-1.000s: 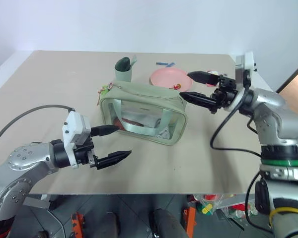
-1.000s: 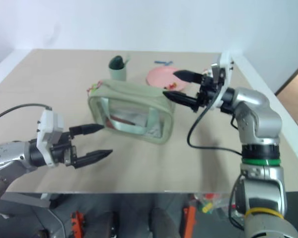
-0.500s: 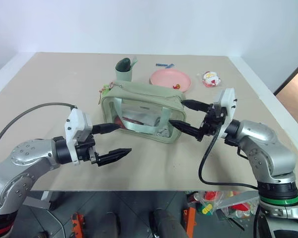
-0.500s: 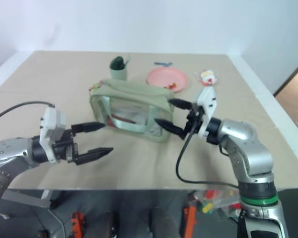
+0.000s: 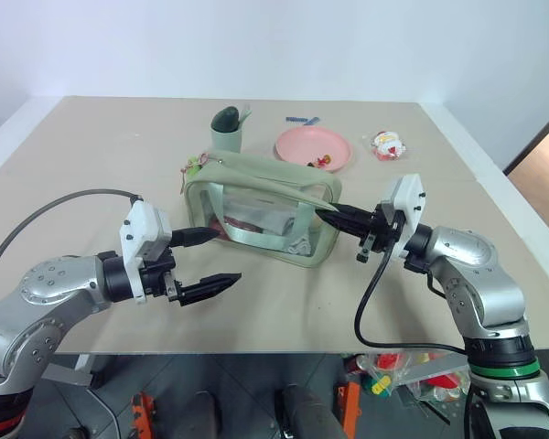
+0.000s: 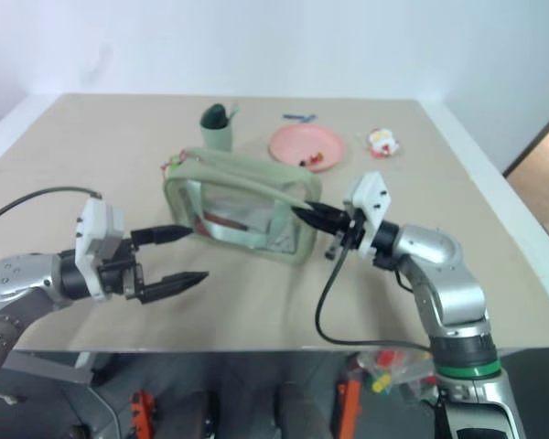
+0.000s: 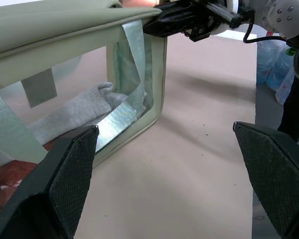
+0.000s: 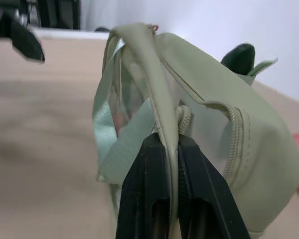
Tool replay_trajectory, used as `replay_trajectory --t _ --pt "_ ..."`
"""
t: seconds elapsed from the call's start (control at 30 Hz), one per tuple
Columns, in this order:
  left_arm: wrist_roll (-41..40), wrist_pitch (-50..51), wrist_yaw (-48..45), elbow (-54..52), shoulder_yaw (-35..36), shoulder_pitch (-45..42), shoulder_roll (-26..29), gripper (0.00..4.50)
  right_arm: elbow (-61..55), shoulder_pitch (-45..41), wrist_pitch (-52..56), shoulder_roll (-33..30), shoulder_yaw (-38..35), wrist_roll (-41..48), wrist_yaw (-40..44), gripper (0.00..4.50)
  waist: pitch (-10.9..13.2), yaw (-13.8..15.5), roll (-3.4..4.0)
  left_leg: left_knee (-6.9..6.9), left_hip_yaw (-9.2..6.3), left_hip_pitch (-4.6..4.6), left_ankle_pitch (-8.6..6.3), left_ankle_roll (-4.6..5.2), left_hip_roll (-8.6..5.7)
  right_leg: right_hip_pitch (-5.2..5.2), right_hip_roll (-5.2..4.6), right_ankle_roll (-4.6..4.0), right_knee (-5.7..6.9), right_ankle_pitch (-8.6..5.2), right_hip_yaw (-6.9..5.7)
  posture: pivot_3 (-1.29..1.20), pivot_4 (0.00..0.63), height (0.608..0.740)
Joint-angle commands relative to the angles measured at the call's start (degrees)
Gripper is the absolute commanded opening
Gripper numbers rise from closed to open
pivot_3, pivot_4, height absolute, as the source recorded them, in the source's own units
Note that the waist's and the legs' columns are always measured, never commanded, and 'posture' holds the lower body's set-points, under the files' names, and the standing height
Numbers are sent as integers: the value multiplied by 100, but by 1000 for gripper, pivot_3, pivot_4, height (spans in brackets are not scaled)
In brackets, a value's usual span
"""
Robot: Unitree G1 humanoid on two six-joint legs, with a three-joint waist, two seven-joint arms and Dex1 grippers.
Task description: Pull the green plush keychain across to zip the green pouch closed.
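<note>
Right wrist view: the right pincer (image 8: 165, 149) is clenched on the top rim of the green pouch (image 5: 261, 215), which sits mid-desk (image 5: 101, 155). The green plush keychain (image 5: 194, 166) hangs at the pouch's far left corner. The left pincer (image 5: 206, 261) hovers released just beside the pouch's near left end

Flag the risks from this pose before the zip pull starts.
Right tool is shut on the green pouch rim, thin fabric only; it could slip when pulled. The green plush keychain hangs at the far end, untouched, and the left tool is open near the window side, so reaching it may shove the pouch.
</note>
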Motion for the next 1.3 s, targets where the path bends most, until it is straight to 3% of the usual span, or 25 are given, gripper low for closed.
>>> replay_trajectory --t 0.03,0.4,0.83,0.93,1.07,1.3 --pt "46 -72 -53 -117 -11 22 -19 4500 283 -235 -566 64 22 -93 194 9 0 -3 0 1 1 3 0 0 0 1 0 -6 0 -1 1 0 150 740" --pt "110 -70 -46 -154 -10 81 -23 4500 921 -711 -938 -28 -250 497 1161 9 1 18 1 0 -1 -1 5 7 2 2 3 3 0 5 2 0 150 740" --pt "201 -208 18 -161 35 100 -98 4500 893 -403 -833 -124 -274 567 1333 9 2 19 3 -2 -6 -6 4 6 2 0 2 10 0 7 -2 0 150 740" --pt "-224 -22 405 -136 500 12 -252 4500 883 -329 -859 -146 -265 532 1324 9 2 18 2 1 -2 -5 4 6 0 0 1 11 0 8 1 0 150 740" --pt "-1421 379 1301 -196 1444 203 -437 4500 854 -281 -847 -197 -267 494 1291 9 1 15 2 3 -4 -3 4 7 5 1 1 21 1 16 -2 0 150 740" --pt "-1507 372 1947 300 2384 785 -456 4500 709 -263 -718 -256 -196 489 1250 9 1 19 3 3 -5 0 5 6 1 6 -1 4 1 6 -4 0 150 740"
